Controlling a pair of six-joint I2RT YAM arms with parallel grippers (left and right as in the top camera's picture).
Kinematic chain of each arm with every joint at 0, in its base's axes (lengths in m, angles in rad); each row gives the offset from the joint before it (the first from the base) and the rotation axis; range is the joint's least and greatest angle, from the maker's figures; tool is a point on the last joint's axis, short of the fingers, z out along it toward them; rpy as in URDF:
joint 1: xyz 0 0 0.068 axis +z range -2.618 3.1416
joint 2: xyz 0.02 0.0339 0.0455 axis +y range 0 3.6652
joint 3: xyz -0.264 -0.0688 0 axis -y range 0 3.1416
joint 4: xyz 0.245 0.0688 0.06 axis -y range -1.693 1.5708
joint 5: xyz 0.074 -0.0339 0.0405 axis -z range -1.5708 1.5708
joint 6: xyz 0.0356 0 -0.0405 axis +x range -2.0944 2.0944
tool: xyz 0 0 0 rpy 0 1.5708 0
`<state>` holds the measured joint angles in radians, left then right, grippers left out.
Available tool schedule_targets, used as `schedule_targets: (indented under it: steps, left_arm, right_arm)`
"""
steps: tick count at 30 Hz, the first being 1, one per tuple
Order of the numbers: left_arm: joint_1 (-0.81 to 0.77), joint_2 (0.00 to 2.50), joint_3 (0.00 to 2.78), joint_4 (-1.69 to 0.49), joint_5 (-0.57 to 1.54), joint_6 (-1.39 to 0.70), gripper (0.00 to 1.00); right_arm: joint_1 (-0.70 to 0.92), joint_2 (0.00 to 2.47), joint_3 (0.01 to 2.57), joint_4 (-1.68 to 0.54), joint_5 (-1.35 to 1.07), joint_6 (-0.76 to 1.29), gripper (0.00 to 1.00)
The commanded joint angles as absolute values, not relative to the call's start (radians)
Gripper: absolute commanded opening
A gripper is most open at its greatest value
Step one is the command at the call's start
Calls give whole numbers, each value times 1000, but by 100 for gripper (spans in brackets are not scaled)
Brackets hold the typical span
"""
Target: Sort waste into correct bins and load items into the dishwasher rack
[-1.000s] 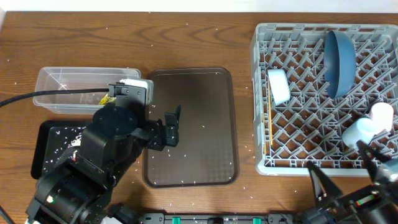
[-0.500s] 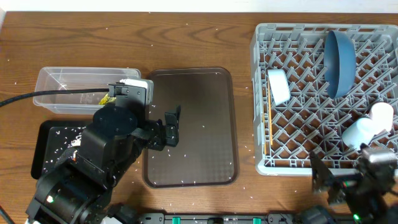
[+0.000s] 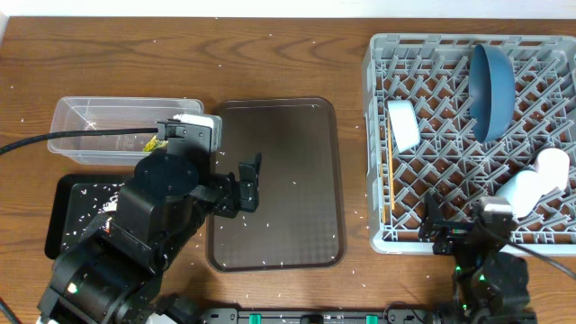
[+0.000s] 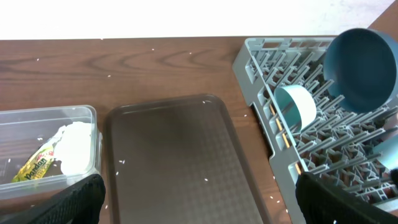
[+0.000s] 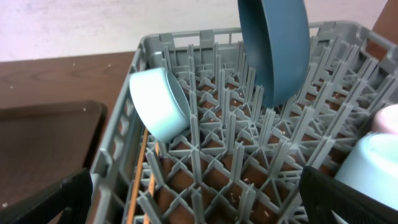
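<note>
The grey dishwasher rack [image 3: 450, 153] holds the blue plate [image 3: 491, 90] on edge, the white bowl [image 3: 403, 124], the light-blue cup [image 3: 520, 191] and the pale-pink cup [image 3: 551, 166]. My right gripper [image 3: 459, 223] is open and empty over the rack's front edge; its view shows the bowl [image 5: 158, 102], plate [image 5: 277, 50] and light-blue cup [image 5: 373, 168]. My left gripper [image 3: 247, 184] is open and empty over the brown serving tray. The clear tub [image 4: 43, 118] holds the tissue [image 4: 74, 146] and the packet [image 4: 37, 167]. The black tray [image 3: 67, 193] carries rice grains [image 3: 94, 193]. Carrot and brown lump are hidden.
The dark-brown serving tray [image 3: 297, 144] lies mid-table, bare but for a few rice grains. Loose grains dot the wooden table. Thin wooden sticks [image 3: 391, 180] lie along the rack's left side. The left arm's body covers part of the black tray.
My right arm has moved left and forward from the bottom right corner, so its gripper now sits at the rack's front edge. The left arm has not moved.
</note>
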<state>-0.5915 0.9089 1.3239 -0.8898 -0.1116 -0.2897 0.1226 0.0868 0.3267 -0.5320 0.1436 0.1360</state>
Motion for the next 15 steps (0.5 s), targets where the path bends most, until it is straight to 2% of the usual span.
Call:
schedule_targets:
  steps: [1, 15]
  left_arm:
    - [-595, 907, 1335, -889, -121, -281, 98]
    - [-595, 907, 1335, -889, -120, -281, 98]
  right_arm:
    - [77, 1, 238, -479, 88, 126, 99]
    - [52, 5, 35, -131, 70, 142, 99]
